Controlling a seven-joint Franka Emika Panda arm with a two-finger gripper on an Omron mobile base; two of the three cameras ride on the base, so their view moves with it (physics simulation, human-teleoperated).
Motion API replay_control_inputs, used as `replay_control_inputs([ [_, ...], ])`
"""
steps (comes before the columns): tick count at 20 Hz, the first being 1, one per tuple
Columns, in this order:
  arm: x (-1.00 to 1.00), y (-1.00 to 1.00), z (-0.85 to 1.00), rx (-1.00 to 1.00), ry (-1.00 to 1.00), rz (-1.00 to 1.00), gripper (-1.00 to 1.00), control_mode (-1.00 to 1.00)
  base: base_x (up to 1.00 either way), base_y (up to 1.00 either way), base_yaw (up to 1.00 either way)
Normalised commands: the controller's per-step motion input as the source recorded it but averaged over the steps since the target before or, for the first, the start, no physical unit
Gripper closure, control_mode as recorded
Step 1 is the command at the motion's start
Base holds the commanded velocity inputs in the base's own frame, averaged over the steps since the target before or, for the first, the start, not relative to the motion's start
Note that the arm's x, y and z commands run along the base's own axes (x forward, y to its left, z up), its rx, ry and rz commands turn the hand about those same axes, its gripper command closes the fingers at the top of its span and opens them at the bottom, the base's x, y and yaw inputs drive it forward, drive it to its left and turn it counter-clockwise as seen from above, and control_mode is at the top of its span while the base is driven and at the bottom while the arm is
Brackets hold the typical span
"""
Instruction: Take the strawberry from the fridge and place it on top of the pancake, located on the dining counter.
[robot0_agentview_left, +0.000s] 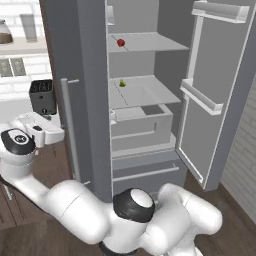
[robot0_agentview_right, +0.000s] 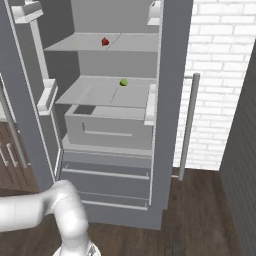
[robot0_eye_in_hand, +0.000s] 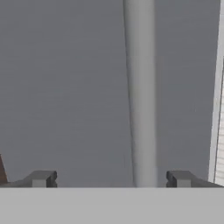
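Observation:
The grey fridge has both its doors swung out, and its shelves show. A tiny red strawberry lies on the upper shelf and appears again in the right base view. My gripper is low on the left, just outside the left door, beside its long silver handle. In the hand view my gripper is open. The handle runs upright between the two tips, closer to the right one, and nothing is held. The pancake and the dining counter are out of view.
A small green item sits on the middle shelf, above a grey crisper drawer. A black toaster stands on the counter to the left of the fridge. The right door juts out toward me. A white brick wall lies to the right.

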Motion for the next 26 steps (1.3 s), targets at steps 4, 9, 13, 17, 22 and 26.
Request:
replay_control_inputs([
  [4,-0.98,-0.12,-0.09,0.07,0.0,0.25,-1.0,-1.0,0.0,0.0,0.0],
  [9,-0.96,-0.84,0.1,0.46,0.0,0.29,-1.0,-1.0,0.0,0.0,0.0],
  [13,-0.78,-1.0,0.36,0.72,0.0,0.25,-1.0,-1.0,0.0,0.0,0.0],
  [17,-0.69,-0.81,0.26,0.73,0.1,0.28,-1.0,-1.0,0.0,0.0,0.0],
  [22,-0.68,-0.73,0.36,0.7,0.07,0.32,-1.0,-1.0,0.0,0.0,0.0],
  [26,-0.39,-0.97,0.63,0.68,0.08,0.23,-1.0,-1.0,0.0,0.0,0.0],
])
